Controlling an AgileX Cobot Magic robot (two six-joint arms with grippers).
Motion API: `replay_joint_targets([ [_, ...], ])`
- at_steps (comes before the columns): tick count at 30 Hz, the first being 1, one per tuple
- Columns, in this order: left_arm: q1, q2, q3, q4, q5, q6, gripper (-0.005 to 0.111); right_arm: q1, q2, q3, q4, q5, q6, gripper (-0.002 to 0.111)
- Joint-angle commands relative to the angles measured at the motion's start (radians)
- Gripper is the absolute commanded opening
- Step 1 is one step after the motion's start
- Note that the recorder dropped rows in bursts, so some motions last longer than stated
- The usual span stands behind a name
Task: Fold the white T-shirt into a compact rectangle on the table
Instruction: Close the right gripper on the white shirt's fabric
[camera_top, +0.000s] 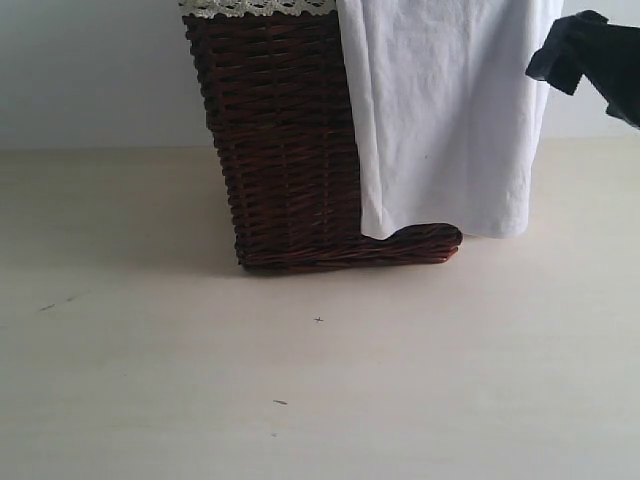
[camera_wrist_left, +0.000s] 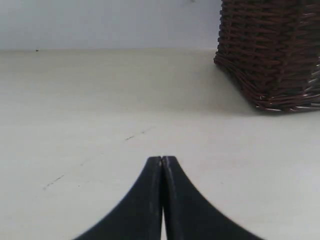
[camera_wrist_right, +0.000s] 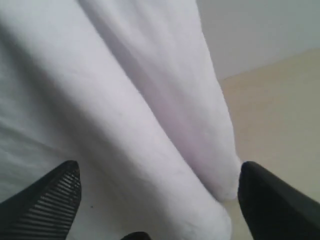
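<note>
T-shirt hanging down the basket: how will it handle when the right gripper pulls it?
Likely floppy: the T-shirt hangs in loose vertical folds down the basket. It is probably light, being thin cloth, so it should lift easily, though the free hem may trail and swing. The right gripper, open around a thick fold, may catch several layers.

my right arm (camera_top: 585, 60) at the edge of the white T-shirt (camera_top: 450, 110), shirt draped down the wicker basket (camera_top: 285, 150) just beyond it, table (camera_top: 300, 380) below
</note>
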Motion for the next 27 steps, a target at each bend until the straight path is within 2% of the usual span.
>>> replay_joint_targets([
  [1, -0.006, -0.005, 0.000, -0.009, -0.011, -0.006, 0.000, 0.002, -0.053, -0.005, -0.048, 0.008, -0.291, 0.081],
  [7, -0.006, -0.005, 0.000, -0.009, -0.011, -0.006, 0.000, 0.002, -0.124, -0.006, -0.067, 0.036, -0.762, 0.081],
  [14, -0.006, -0.005, 0.000, -0.009, -0.011, -0.006, 0.000, 0.002, -0.144, -0.006, -0.069, 0.105, -1.016, 0.081],
  [16, -0.006, -0.005, 0.000, -0.009, -0.011, -0.006, 0.000, 0.002, -0.144, -0.006, -0.066, 0.176, -1.175, 0.081],
  [19, -0.006, -0.005, 0.000, -0.009, -0.011, -0.006, 0.000, 0.002, -0.145, -0.006, -0.068, 0.283, -1.300, 0.081],
  [21, -0.006, -0.005, 0.000, -0.009, -0.011, -0.006, 0.000, 0.002, -0.145, -0.006, -0.115, 0.312, -1.270, 0.081],
  [23, -0.006, -0.005, 0.000, -0.009, -0.011, -0.006, 0.000, 0.002, -0.138, -0.006, -0.217, 0.334, -1.144, 0.081],
  [26, -0.006, -0.005, 0.000, -0.009, -0.011, -0.006, 0.000, 0.002, -0.121, -0.004, -0.451, 0.332, -0.796, 0.081],
  [27, -0.006, -0.005, 0.000, -0.009, -0.011, -0.006, 0.000, 0.002, -0.115, -0.004, -0.558, 0.327, -0.617, 0.081],
])
